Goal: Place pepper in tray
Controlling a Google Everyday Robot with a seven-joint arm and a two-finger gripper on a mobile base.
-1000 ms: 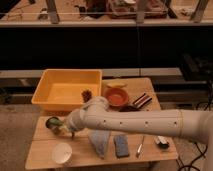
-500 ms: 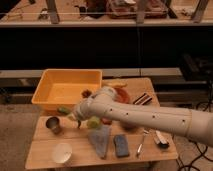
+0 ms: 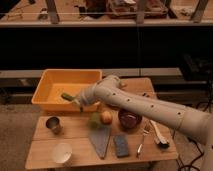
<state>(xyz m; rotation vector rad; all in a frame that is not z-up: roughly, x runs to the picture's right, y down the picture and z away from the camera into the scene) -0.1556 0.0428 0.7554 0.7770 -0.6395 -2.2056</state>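
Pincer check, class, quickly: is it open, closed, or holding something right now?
Pincer: closed on the pepper, held over the yellow tray, near the middle of its front edge.

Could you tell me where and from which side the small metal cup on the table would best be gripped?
The metal cup stands upright with its mouth open, apart from the white bowl in front of it. Coming from above and closing across its rim or sides looks best. The gripper is at the yellow tray, by the pepper.

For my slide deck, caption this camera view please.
Gripper holds the pepper over the yellow tray on a cluttered wooden table.
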